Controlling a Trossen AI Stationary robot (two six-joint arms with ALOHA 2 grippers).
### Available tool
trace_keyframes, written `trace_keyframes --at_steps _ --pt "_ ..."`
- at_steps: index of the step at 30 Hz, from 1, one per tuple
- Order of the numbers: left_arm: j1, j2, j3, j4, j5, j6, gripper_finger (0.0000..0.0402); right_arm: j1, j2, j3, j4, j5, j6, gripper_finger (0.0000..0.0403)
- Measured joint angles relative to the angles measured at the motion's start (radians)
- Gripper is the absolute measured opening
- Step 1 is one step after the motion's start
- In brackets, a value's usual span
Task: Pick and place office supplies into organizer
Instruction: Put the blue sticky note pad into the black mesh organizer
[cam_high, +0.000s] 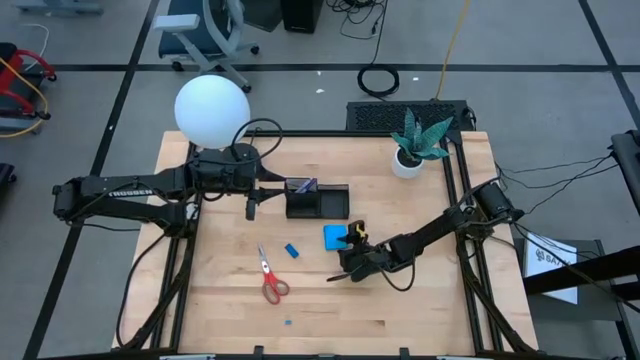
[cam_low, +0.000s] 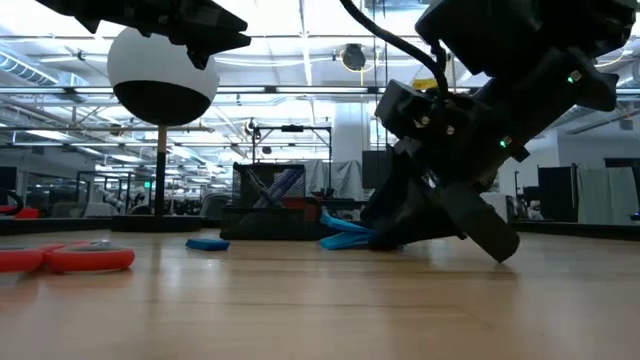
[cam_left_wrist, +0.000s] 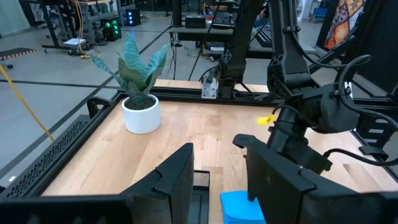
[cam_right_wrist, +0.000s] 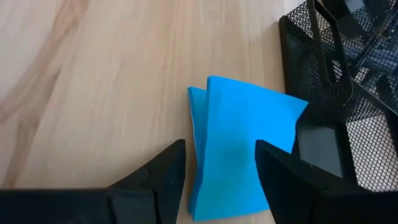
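My desk (cam_high: 220, 310) fills the middle of the high view, with the black mesh organizer (cam_high: 317, 199) just above centre. My left gripper (cam_high: 252, 205) waits at the organizer's left edge, fingers apart and empty. My right gripper (cam_high: 352, 262) sits lower right of centre, fingers apart on either side of the blue note pad (cam_right_wrist: 239, 146), not yet clamped. To do this well, I judge I should close squarely on the pad's edges, since its sheets look splayed and curled up, then lift clear of the organizer wall beside it. Red-handled scissors (cam_high: 271, 280) lie lower left of centre, and the small blue eraser (cam_high: 291, 250) lies between them and the pad.
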Motion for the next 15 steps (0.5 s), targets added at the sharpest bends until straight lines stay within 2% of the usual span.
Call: trace_keyframes --at_steps 8,15 --pt "0.0 0.0 0.0 0.0 0.0 -0.003 0.0159 -0.036 0.003 -0.001 -0.015 0.026 -0.028 0.0145" --pt "0.0 0.0 0.0 0.002 0.001 -0.003 0.0159 -0.061 0.004 -0.002 -0.032 -0.008 -0.024 0.0063"
